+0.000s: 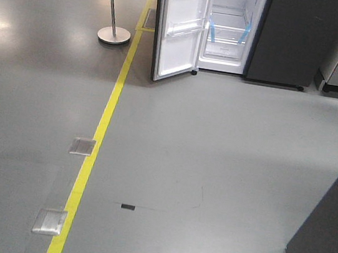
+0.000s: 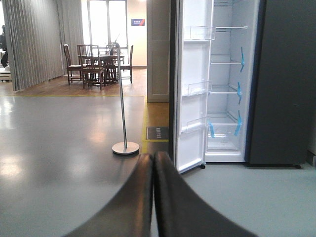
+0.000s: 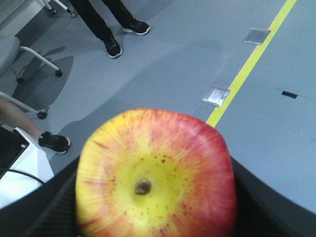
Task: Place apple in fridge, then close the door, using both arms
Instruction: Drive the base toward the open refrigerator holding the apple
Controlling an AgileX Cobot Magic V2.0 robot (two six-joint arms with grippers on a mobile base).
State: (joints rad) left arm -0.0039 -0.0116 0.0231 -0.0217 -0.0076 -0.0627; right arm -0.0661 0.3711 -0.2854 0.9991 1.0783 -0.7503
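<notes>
Bright even light, glare on glossy floor (image 1: pixel 1 24), soft-focus apple (image 3: pixel 153 173)

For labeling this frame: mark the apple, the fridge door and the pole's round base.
apple (image 3: pixel 153 173): right wrist view, yellow skin beside the stem dimple.
fridge door (image 2: pixel 193 106): left wrist view, white inner face between two bins.
pole base (image 1: pixel 114 34): front view, top of the round disc.

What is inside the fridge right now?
The fridge shows white walls, glass shelves with blue tape strips, and clear bins on the open door. No food shows. Its very top is out of frame, and the door covers its left edge.
</notes>
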